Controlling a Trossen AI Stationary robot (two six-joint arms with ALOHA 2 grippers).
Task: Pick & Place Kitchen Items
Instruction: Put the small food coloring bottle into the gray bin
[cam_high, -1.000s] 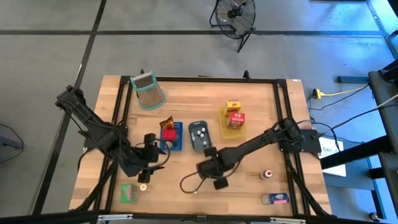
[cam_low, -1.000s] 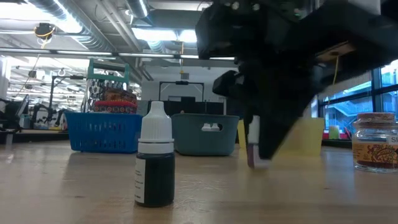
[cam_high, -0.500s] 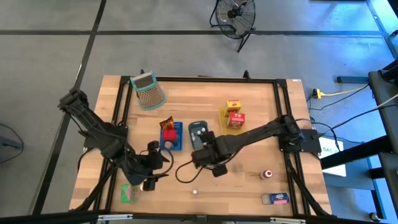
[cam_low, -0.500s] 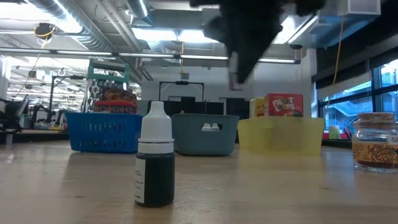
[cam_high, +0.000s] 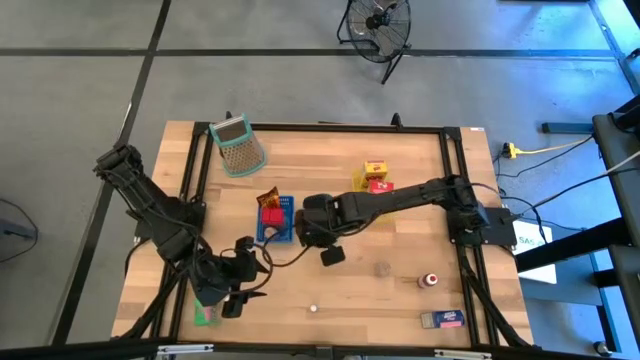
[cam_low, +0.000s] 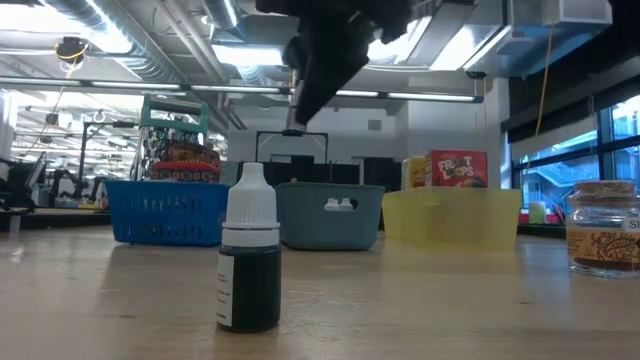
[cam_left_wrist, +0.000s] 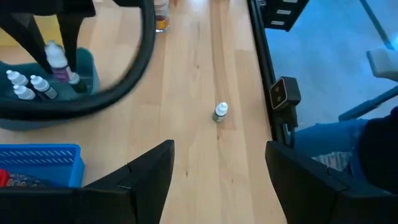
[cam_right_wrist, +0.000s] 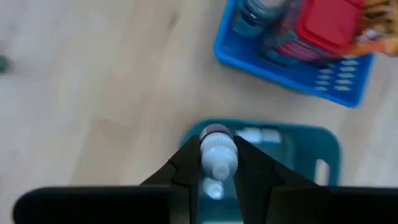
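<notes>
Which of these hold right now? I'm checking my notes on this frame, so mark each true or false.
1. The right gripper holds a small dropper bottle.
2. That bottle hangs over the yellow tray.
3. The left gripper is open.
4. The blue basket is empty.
1. True: the right gripper is shut on a dropper bottle.
2. False: it is above the grey-blue tray, which already holds similar bottles.
3. True: the left gripper is open, with nothing between its fingers.
4. False: the blue basket holds a red tin.
</notes>
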